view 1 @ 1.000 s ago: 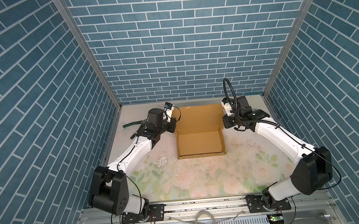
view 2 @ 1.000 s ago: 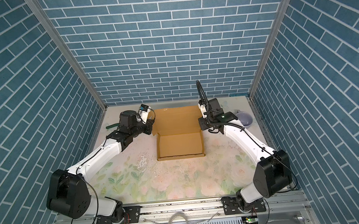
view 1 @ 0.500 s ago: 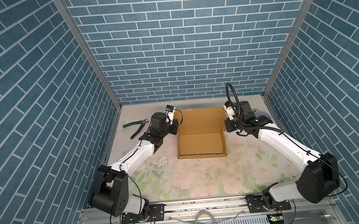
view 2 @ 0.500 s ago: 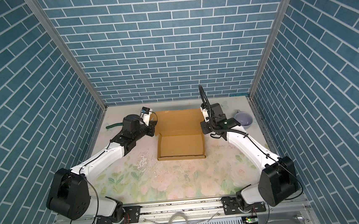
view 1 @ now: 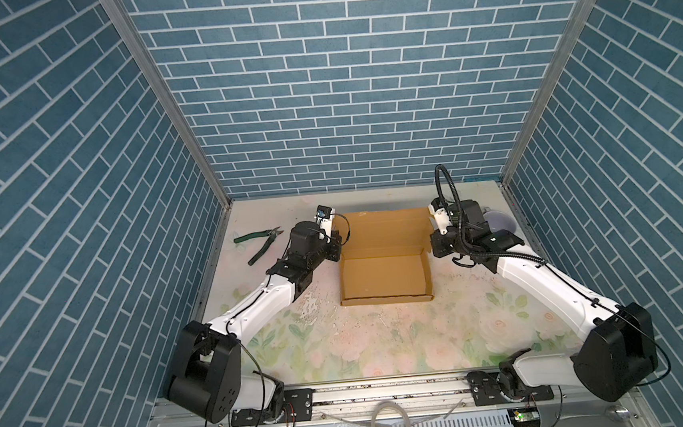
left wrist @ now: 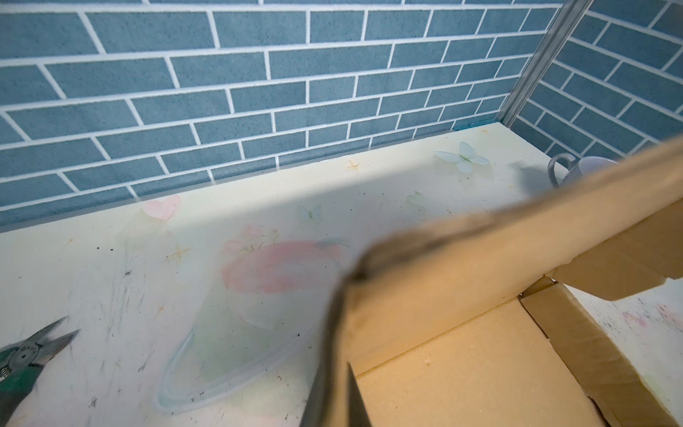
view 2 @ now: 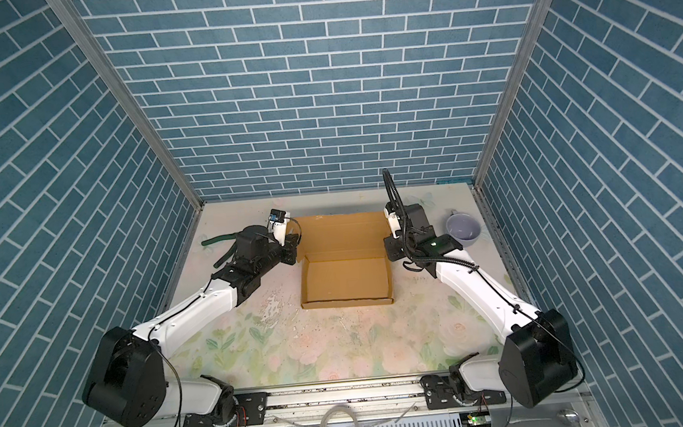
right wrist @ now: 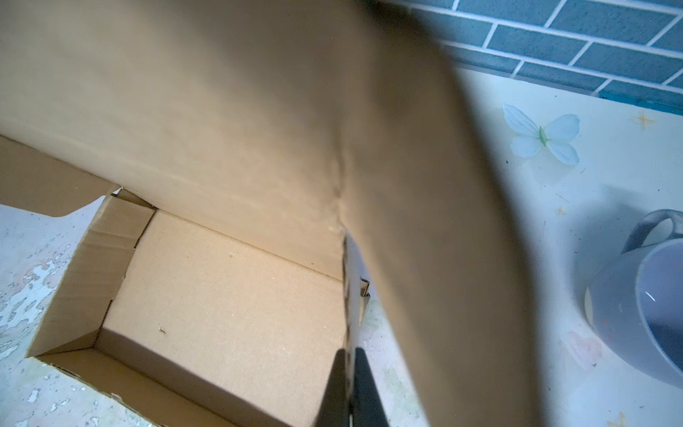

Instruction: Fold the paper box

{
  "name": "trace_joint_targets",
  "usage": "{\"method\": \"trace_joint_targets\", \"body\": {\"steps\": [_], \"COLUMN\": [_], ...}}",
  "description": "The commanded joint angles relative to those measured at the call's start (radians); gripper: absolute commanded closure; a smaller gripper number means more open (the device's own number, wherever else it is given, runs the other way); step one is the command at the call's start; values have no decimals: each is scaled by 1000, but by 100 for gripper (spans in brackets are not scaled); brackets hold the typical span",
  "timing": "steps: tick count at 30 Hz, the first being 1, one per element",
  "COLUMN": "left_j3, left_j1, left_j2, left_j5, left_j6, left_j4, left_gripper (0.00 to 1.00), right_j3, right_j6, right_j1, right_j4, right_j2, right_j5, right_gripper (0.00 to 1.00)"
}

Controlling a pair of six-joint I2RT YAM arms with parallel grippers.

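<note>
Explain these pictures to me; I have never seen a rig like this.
Two white-and-black robot arms sit at a flower-patterned table. Two pictures look down from overhead, nearly alike; the other two come from cameras on the arms' wrists. On the table lie the paper box, a shallow brown corrugated cardboard mailer with its lid raised, green-handled pliers and a grey-lilac mug. The left gripper and right gripper are each shut on a side edge of the lid.

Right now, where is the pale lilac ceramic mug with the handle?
The mug stands upright on the floral table, far right in a top view, beside the right wall and apart from the brown cardboard box.
</note>
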Motion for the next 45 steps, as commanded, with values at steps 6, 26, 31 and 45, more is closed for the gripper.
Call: {"method": "trace_joint_targets", "body": {"steps": [6,26,31,45], "left_j3": [10,-106,-153,-134], "left_j1": [-51,-162,-169,-187], "left_j2": [-5,20,4,1], "left_j5": [-13,-98,-95,-108], "left_j6": [-143,-244,-232,-150], "left_j4": [38,199,202,321], "left_gripper": [100,100,100,100], "right_j3": [-51,-188,-243,-408], "right_j6": [56,128,128,158], "right_j1": [14,23,26,76], "right_j4": [45,110,153,430], "right_j2": [-26,-127,-181,-244], "right_j5": [-15,49,73,130], "right_gripper": [100,100,100,100]}}
